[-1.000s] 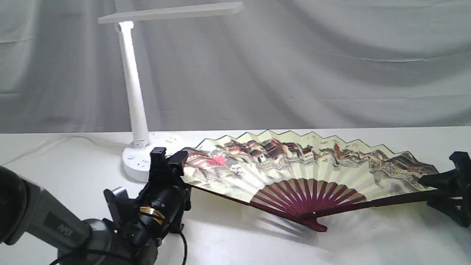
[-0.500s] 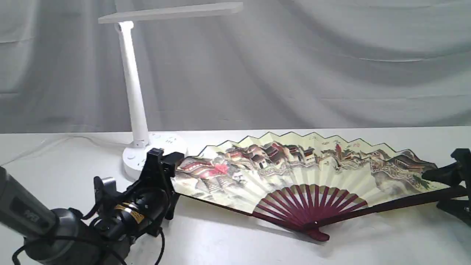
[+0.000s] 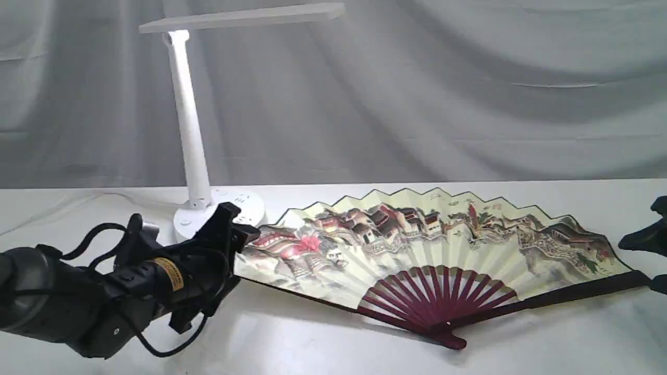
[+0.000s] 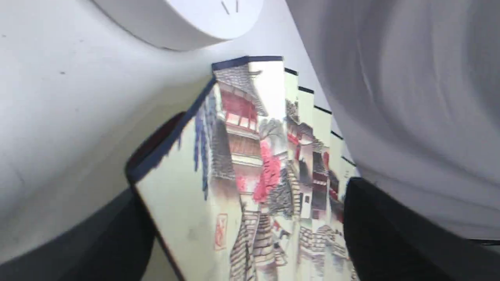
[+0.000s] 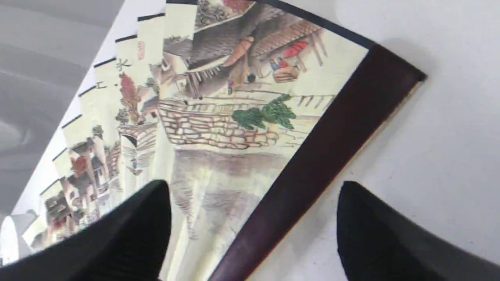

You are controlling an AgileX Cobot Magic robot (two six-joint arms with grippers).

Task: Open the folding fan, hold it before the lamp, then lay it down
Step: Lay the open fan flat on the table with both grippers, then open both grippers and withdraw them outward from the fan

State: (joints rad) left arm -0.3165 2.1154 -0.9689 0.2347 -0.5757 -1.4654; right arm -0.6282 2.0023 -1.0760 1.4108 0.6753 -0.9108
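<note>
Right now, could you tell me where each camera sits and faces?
Exterior: off the arms, facing the curtain over fan, lamp, left gripper, right gripper.
Left wrist: on that arm, looking between its fingers at fan and lamp base.
Right wrist: on that arm, between its fingers, at fan's other end.
All share the fan.

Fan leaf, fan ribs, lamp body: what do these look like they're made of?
Cream pleated leaf of the folding fan: seemingly paper, matte, sharp folds, painted landscape. Dark maroon ribs: likely lacquered wood, slight sheen; grain not visible. White desk lamp: probably moulded plastic, smooth, uniform satin white.
</note>
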